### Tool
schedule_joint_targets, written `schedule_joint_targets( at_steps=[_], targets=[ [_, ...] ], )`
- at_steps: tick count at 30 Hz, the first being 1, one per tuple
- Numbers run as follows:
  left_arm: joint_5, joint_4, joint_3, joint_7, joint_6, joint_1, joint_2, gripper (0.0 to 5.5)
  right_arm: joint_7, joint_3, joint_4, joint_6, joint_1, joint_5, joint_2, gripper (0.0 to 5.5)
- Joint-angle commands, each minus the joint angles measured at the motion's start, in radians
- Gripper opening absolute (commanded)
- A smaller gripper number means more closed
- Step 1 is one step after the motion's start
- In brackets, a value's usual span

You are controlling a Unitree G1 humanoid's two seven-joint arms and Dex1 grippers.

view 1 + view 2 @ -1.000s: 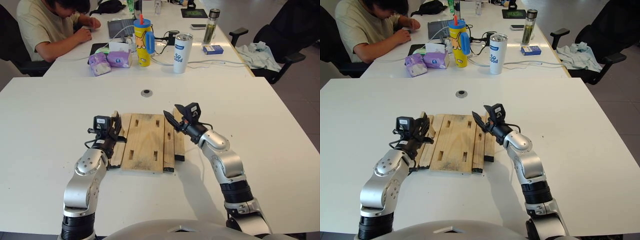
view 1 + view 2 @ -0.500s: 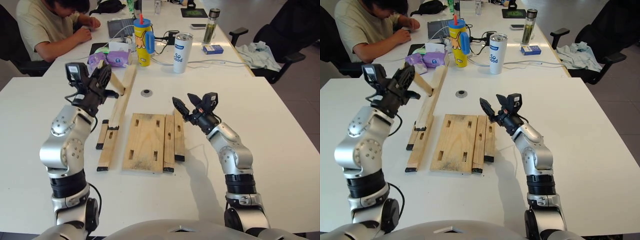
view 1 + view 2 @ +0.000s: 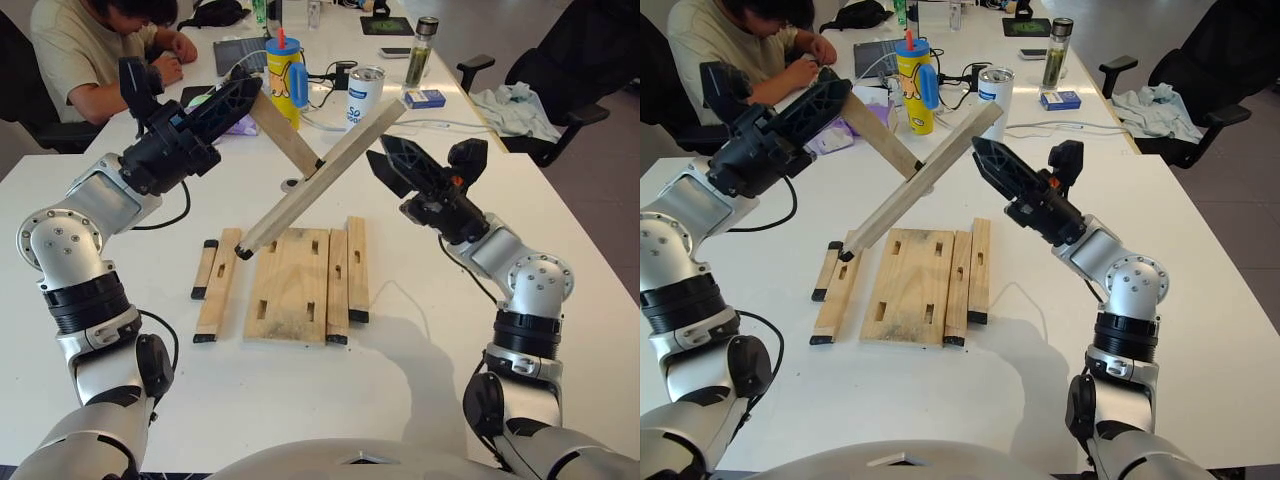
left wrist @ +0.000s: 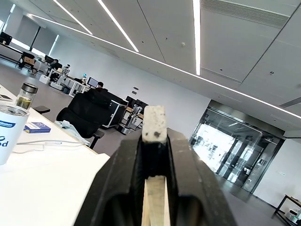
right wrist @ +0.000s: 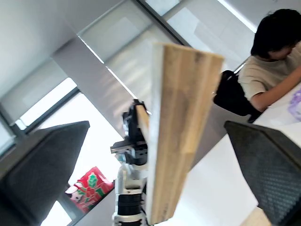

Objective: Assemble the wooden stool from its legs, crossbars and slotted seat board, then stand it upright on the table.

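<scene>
My left gripper (image 3: 245, 95) is shut on a short crossbar (image 3: 285, 135) and holds it high over the table; the bar's end shows between its fingers (image 4: 181, 160). The crossbar joins a long wooden leg (image 3: 320, 175) that slants from near the table up to the right. My right gripper (image 3: 382, 152) is open at the leg's upper end, which lies just beyond its spread fingers (image 5: 47, 155) without touching them. The slotted seat board (image 3: 290, 285) lies flat below, with two slats (image 3: 347, 275) on its right and another leg pair (image 3: 213, 285) on its left.
A round grommet (image 3: 291, 186) sits in the table behind the board. Across the table gap stand a yellow cup (image 3: 286, 85), a white tumbler (image 3: 365, 100), tissue packs (image 3: 240, 125) and a bottle (image 3: 421, 50). Bare white table lies to both sides and in front.
The left arm has lifted the crossbar and leg off the table, swinging the leg's top toward the right. The right gripper has risen and come up to that top end, still open.
</scene>
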Motion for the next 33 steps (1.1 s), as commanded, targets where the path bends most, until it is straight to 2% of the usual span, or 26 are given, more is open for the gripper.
schedule_joint_targets(
  at_steps=[1, 5, 6, 24, 26, 27, 30, 33],
  targets=[
    [-0.069, -0.001, -0.001, 0.023, 0.024, 0.007, -0.002, 0.43, -0.033, 0.010, -0.020, 0.034, -0.020, 0.082, -0.022, 5.40],
    [-0.122, -0.008, -0.009, 0.049, 0.030, 0.021, -0.006, 0.43, -0.044, 0.039, -0.028, 0.029, -0.016, 0.079, -0.031, 5.40],
    [-0.132, -0.012, -0.009, 0.053, 0.032, 0.026, -0.004, 0.43, -0.043, 0.045, -0.028, 0.026, -0.017, 0.077, -0.031, 5.12],
    [-0.231, -0.016, -0.044, 0.122, 0.018, 0.032, 0.015, 0.43, 0.039, 0.074, -0.043, -0.014, -0.007, 0.077, -0.049, 2.10],
    [-0.239, -0.021, -0.044, 0.131, 0.009, 0.029, 0.013, 0.43, 0.045, 0.073, -0.039, -0.015, -0.007, 0.074, -0.052, 2.05],
    [-0.229, -0.024, -0.046, 0.133, 0.000, 0.027, 0.015, 0.79, 0.043, 0.069, -0.035, -0.019, -0.009, 0.075, -0.051, 2.05],
    [-0.233, -0.015, -0.028, 0.153, -0.042, 0.010, 0.006, 1.06, 0.040, 0.064, -0.025, -0.020, -0.012, 0.082, -0.055, 2.05],
    [-0.239, -0.004, -0.007, 0.179, -0.091, -0.010, 0.001, 1.56, 0.040, 0.064, -0.018, -0.020, -0.013, 0.077, -0.059, 2.05]
  ],
)
